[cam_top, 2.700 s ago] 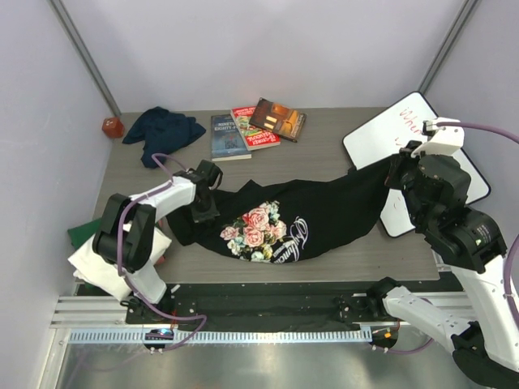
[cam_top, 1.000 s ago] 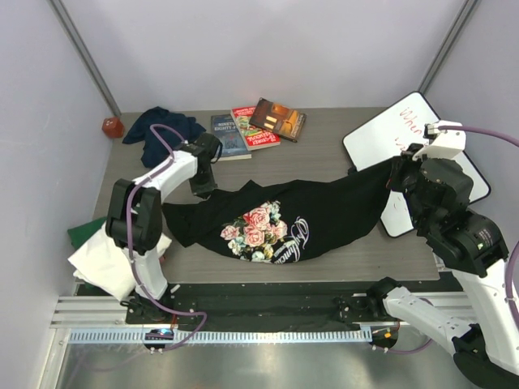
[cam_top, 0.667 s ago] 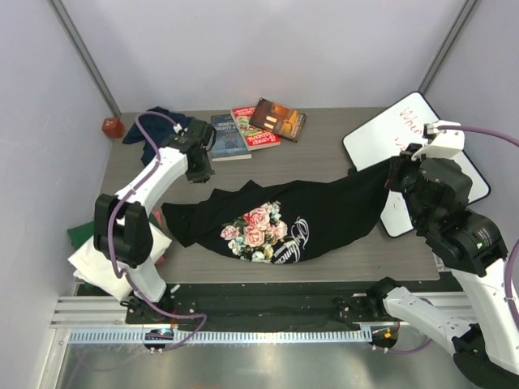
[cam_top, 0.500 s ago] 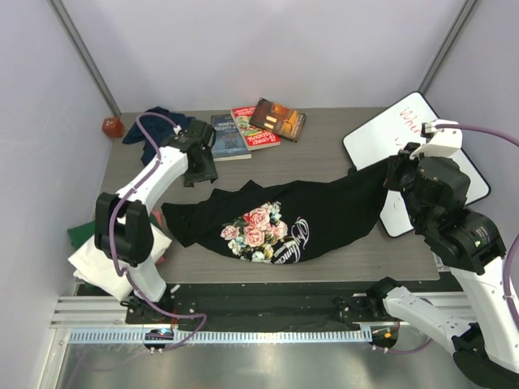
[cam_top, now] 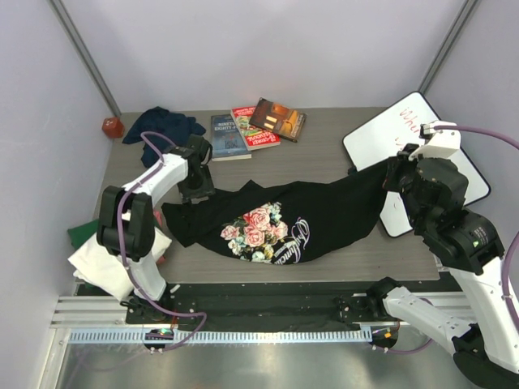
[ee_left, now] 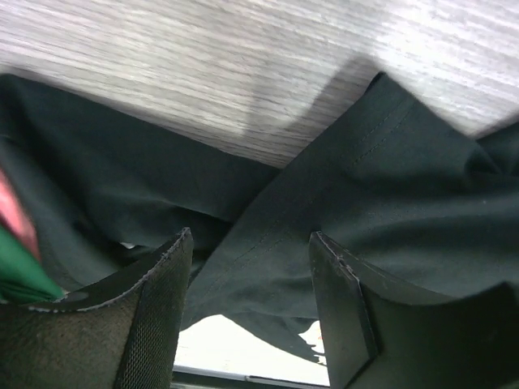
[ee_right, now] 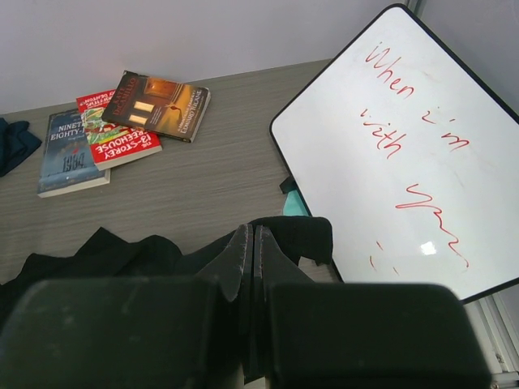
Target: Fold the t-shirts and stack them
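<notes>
The black t-shirt with the rose print [cam_top: 276,220] lies stretched across the table, bunched along its back edge. My left gripper [cam_top: 195,183] hovers open over the shirt's left end. In the left wrist view its fingers [ee_left: 154,312] stand wide apart with black cloth [ee_left: 389,186] lying below them, gripped by nothing. My right gripper [cam_top: 394,173] is shut on the shirt's right edge and holds it raised; its closed fingertips [ee_right: 243,243] pinch black cloth [ee_right: 304,235]. A navy shirt [cam_top: 162,126] lies crumpled at the back left. Folded white [cam_top: 99,263] and green [cam_top: 79,233] shirts sit off the table's left front.
Three books [cam_top: 256,126] lie at the back centre, also in the right wrist view [ee_right: 122,130]. A whiteboard with red writing [cam_top: 409,138] leans at the right edge, close behind my right gripper, with a teal mat [ee_right: 293,204] under it. A small red object [cam_top: 112,126] sits in the back left corner.
My left gripper opened and let go of the shirt's left end, lifted toward the back, then came down over that end again. The right gripper stayed shut on the right edge.
</notes>
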Action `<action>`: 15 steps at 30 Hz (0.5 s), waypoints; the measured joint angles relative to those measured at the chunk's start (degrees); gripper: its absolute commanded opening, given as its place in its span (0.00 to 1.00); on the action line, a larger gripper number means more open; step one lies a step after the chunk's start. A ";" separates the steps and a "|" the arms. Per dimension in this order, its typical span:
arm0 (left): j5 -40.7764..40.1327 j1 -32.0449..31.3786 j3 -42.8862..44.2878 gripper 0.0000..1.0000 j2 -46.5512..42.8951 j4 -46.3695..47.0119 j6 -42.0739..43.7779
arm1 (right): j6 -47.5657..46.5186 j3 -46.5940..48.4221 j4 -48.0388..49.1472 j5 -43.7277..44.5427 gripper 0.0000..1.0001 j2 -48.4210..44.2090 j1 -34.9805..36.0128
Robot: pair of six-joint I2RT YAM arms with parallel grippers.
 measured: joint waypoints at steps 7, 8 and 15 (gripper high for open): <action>2.69 0.00 -1.62 0.41 0.90 1.62 -0.31 | 0.13 -0.15 0.02 -0.20 0.01 0.00 0.02; 2.97 0.00 -1.77 0.33 1.07 1.88 -0.42 | 0.17 -0.22 0.04 -0.20 0.01 0.00 0.00; 3.91 0.00 -2.21 0.00 1.68 3.15 -0.42 | 0.39 -0.72 0.04 -0.42 0.01 0.00 0.02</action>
